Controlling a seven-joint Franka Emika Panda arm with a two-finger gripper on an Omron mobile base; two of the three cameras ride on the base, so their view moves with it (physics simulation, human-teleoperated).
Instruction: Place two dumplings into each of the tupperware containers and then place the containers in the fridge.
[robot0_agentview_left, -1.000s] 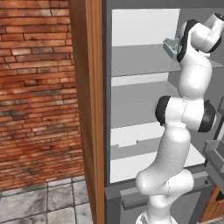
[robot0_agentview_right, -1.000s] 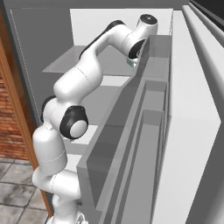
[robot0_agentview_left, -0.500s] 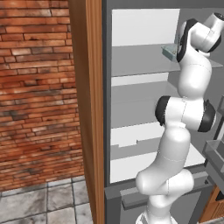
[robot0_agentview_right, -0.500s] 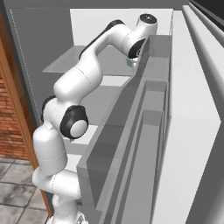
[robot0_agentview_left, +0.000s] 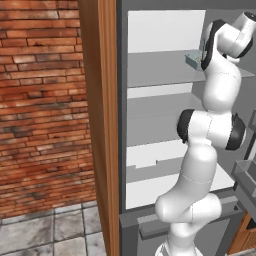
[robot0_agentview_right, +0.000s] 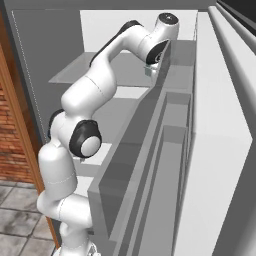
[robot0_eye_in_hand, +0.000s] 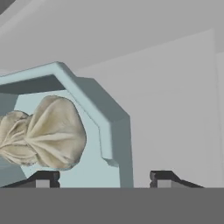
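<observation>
The white arm is seen reaching up into the tall grey-walled fridge (robot0_agentview_left: 150, 75), whose brown wooden side edge (robot0_agentview_left: 100, 125) stands beside a red brick wall (robot0_agentview_left: 40, 100). The gripper (robot0_eye_in_hand: 103, 178) is seen at the upper grey shelf (robot0_agentview_left: 160, 67). In the hand view its two dark fingertips (robot0_eye_in_hand: 43, 178) are spread well apart, one to either side of the near corner wall of the shallow teal blue-grey tupperware container (robot0_eye_in_hand: 116, 131); no contact between fingertips and wall can be made out, so the container appears released.

The container is shown resting on the upper shelf, its teal edge visible just beside the arm's wrist in the left base view (robot0_agentview_left: 192, 61) and as a small pale-teal patch under the hand in the right base view (robot0_agentview_right: 148, 70). Inside it, a lumpy, pleated beige dumpling (robot0_eye_in_hand: 48, 135) lies on the pale teal floor near the corner. Whether a second dumpling sits against it at the left edge cannot be told.

The white back panel (robot0_agentview_left: 165, 30) closes the compartment behind the shelf.
</observation>
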